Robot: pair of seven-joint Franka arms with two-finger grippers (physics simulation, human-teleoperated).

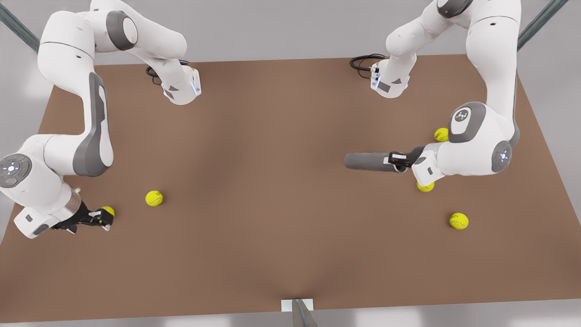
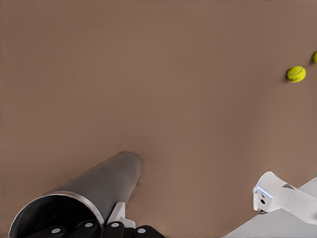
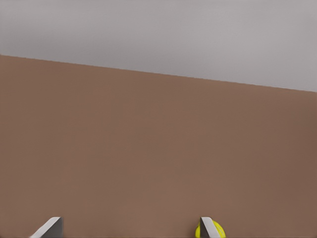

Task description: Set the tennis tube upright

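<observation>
Left claw (image 1: 397,161) sits at about 3 o'clock on the counter (image 1: 272,190) in the front view, pressed onto the hollow end of the tennis tube (image 1: 365,161). From the left wrist view the open rim of the tube (image 2: 106,181) is right at the fingers (image 2: 117,214), so I read it as a pinch at the rim end (exact contact is partly cut off at the picture's edge).

Tube is tilted, closed end low and pointing to 9 o'clock, hollow end lifted off the counter toward 3 o'clock under the claw. Not upright yet.

Why gripped there, my guess: holding one end lets me swing the tube up about the far end, and the closed end would land as the base. Gripping mid-body would make the tip-up harder.

Three tennis balls lie close to that arm: one at 1 o'clock of the claw (image 1: 441,134), one at 5 o'clock, half under the wrist (image 1: 425,186), one further out at 4 o'clock (image 1: 459,220). They could get knocked during the swing.

Right claw (image 1: 103,219) waits at 8 o'clock of the counter, fingers spread wide, pinching nothing. A ball (image 1: 108,210) is just beside one finger; right wrist view shows that ball (image 3: 216,232) peeking behind the fingertip. Another ball (image 1: 154,198) lies near, at 2 o'clock of this claw.
</observation>
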